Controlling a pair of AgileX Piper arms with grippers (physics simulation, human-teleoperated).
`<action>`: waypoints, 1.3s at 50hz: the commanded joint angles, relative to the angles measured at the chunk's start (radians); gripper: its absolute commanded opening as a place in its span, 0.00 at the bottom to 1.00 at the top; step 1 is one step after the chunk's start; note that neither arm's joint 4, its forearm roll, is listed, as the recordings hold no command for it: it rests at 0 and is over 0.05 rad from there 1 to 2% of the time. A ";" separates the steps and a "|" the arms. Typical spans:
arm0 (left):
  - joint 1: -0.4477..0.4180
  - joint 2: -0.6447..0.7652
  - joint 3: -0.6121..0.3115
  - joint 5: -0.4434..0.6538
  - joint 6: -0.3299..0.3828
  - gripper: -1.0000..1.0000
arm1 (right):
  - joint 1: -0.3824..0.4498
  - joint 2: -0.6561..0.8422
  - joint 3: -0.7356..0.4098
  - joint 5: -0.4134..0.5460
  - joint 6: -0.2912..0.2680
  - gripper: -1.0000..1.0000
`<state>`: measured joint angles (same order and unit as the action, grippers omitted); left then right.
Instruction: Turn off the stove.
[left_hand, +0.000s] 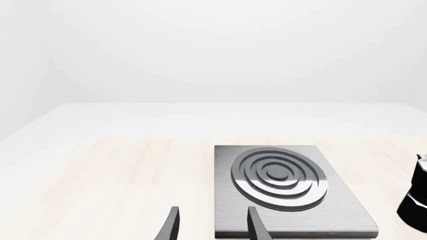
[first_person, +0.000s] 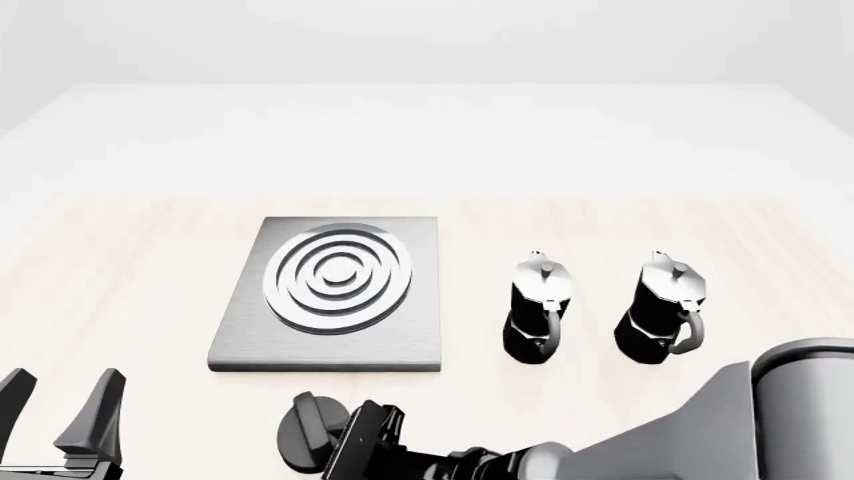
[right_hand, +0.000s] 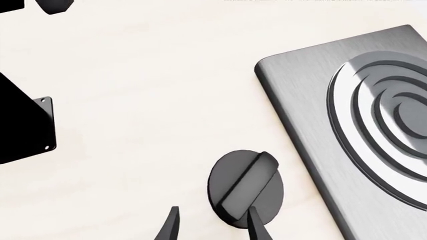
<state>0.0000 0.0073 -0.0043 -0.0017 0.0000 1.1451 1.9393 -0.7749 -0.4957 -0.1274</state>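
The stove's grey plate (first_person: 334, 300) with silver rings lies left of centre on the table. It also shows in the left wrist view (left_hand: 287, 195) and the right wrist view (right_hand: 353, 125). Its round black knob (first_person: 307, 430) with a raised bar sits on the table in front of the plate. My right gripper (first_person: 336, 442) reaches in low from the right, right next to the knob. In the right wrist view it (right_hand: 213, 227) is open. One fingertip (right_hand: 257, 225) overlaps the edge of the knob (right_hand: 245, 189), and the near end of the bar is between the fingers. My left gripper (first_person: 60, 405) is open and empty at the near left.
Two black-and-silver moka pots (first_person: 539, 305) (first_person: 661, 305) stand upright to the right of the plate. One shows at the edge of the left wrist view (left_hand: 417, 195). The left arm's black parts (right_hand: 23, 120) show in the right wrist view.
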 joint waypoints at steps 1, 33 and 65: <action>0.000 0.000 0.000 0.000 0.000 1.00 | 0.009 0.007 -0.020 0.009 0.000 1.00; 0.000 0.000 0.000 0.000 0.000 1.00 | 0.037 0.008 -0.054 0.035 -0.003 1.00; 0.000 0.000 0.000 0.000 0.000 1.00 | 0.009 -0.110 0.071 0.022 -0.011 1.00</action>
<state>0.0000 0.0073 -0.0043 -0.0017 0.0000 1.1628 1.8704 -0.7485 -0.4655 -0.1393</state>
